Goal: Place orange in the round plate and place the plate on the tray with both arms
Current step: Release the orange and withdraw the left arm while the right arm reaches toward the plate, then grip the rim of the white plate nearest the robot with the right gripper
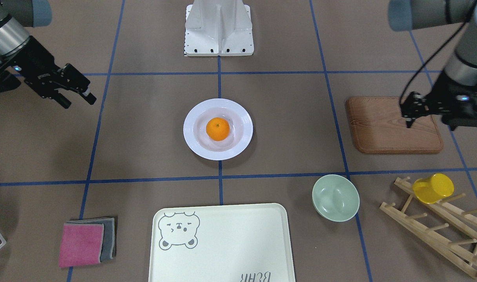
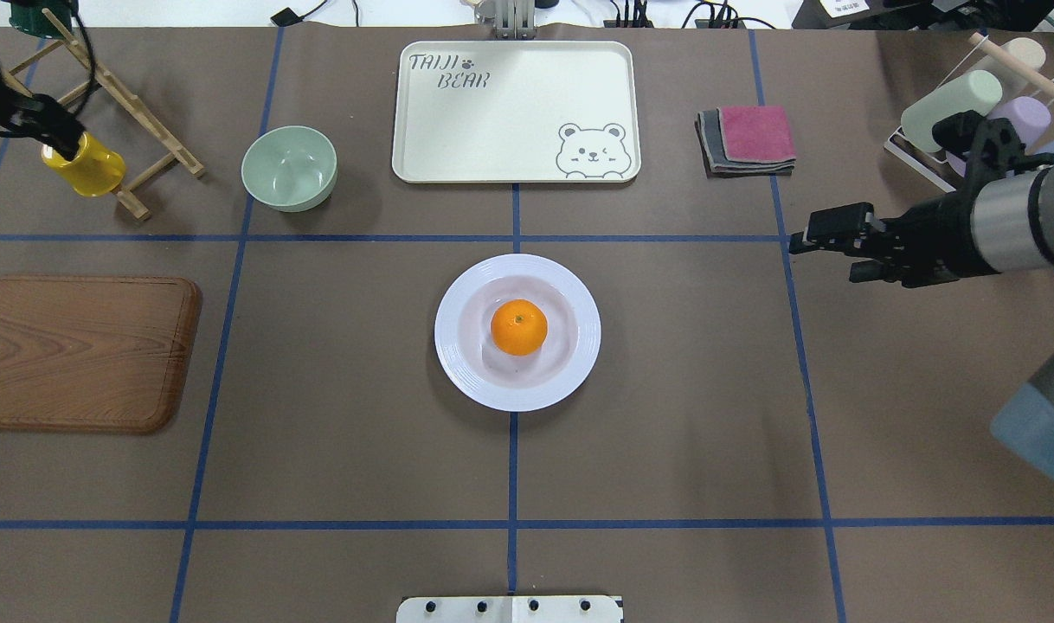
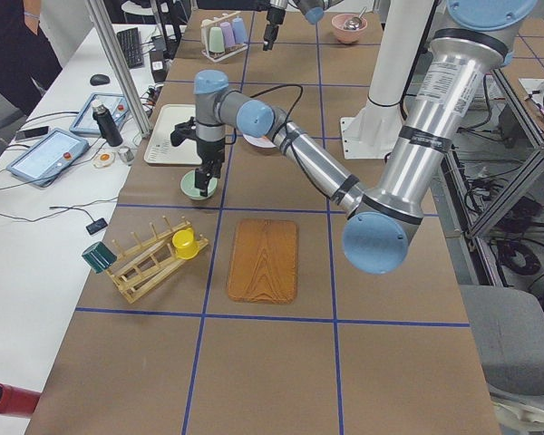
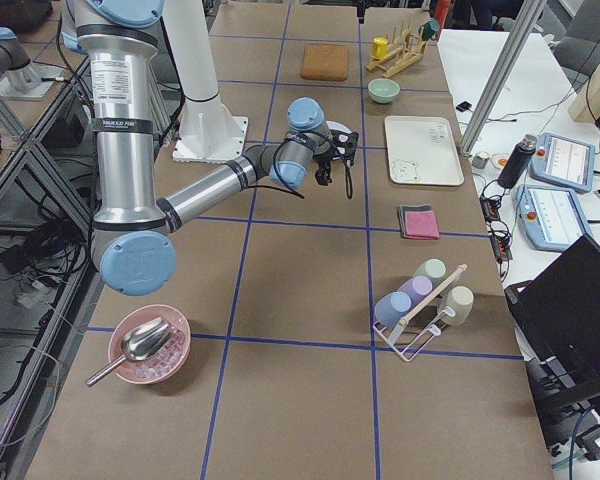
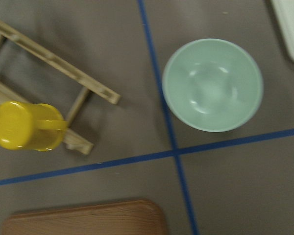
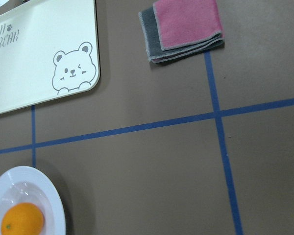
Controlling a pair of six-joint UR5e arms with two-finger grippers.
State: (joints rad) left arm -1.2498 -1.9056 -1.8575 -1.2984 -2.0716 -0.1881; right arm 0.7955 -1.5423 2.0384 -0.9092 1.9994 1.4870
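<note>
The orange (image 1: 217, 129) (image 2: 519, 327) lies in the sunken centre of the white round plate (image 1: 191, 137) (image 2: 458, 363) at the middle of the table. The cream bear tray (image 1: 223, 243) (image 2: 510, 121) sits bare beyond the plate, on the side far from the robot. My right gripper (image 1: 81, 102) (image 2: 824, 260) hovers open and holds nothing, well off to the plate's side. My left gripper (image 1: 407, 119) (image 2: 64, 138) hangs over the wooden board's area, far from the plate; its jaws are open and empty. The right wrist view shows the orange (image 6: 22, 221), plate rim (image 6: 54, 205) and tray (image 6: 39, 58).
A brown wooden board (image 2: 77, 350) lies on the robot's left. A pale green bowl (image 2: 289, 167) (image 5: 213, 83) and a yellow cup (image 2: 84, 169) on a wooden rack stand beyond it. Folded pink and grey cloths (image 2: 748, 138) lie right of the tray.
</note>
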